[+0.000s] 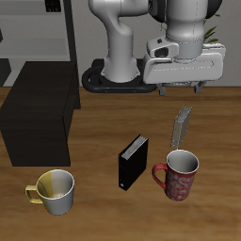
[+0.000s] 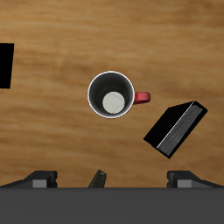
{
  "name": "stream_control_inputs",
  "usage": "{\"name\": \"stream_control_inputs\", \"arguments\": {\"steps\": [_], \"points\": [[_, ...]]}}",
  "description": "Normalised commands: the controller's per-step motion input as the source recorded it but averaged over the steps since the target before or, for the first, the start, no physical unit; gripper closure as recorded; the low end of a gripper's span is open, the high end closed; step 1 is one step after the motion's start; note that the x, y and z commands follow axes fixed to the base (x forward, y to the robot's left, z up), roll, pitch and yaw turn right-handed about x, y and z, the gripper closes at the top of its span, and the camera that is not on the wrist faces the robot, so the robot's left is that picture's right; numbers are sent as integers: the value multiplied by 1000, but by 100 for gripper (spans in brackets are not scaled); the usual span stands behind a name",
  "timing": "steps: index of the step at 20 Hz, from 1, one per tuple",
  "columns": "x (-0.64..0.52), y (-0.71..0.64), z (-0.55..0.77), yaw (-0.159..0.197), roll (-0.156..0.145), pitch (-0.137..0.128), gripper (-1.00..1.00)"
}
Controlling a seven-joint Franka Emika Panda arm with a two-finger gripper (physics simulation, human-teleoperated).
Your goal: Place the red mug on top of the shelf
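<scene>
The red mug (image 1: 179, 175) stands upright on the wooden table near the front edge, its handle toward the small black book. In the wrist view the red mug (image 2: 111, 94) shows from straight above, with a light grey inside and a red handle. The shelf (image 1: 38, 115) is a large matte-black box on the far side of the table from the mug; the shelf does not show in the wrist view. My gripper (image 1: 184, 92) hangs well above the table, a little behind the mug. The gripper (image 2: 112, 181) is open and empty, fingers wide apart.
A small black upright book (image 1: 133, 161) stands close beside the red mug, between it and the shelf; the book (image 2: 175, 129) also shows in the wrist view. A yellowish-cream mug (image 1: 55, 190) stands in front of the shelf. A thin grey piece (image 1: 182, 127) shows just behind the red mug.
</scene>
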Motion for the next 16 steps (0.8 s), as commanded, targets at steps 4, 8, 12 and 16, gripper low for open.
{"name": "stream_control_inputs", "arguments": {"steps": [4, 8, 12, 16], "points": [[316, 141, -77, -10, -1, -9, -100], [258, 230, -169, 2, 7, -28, -100], [158, 192, -302, 15, 31, 1, -100], [170, 19, -219, 15, -4, -5, -100]]}}
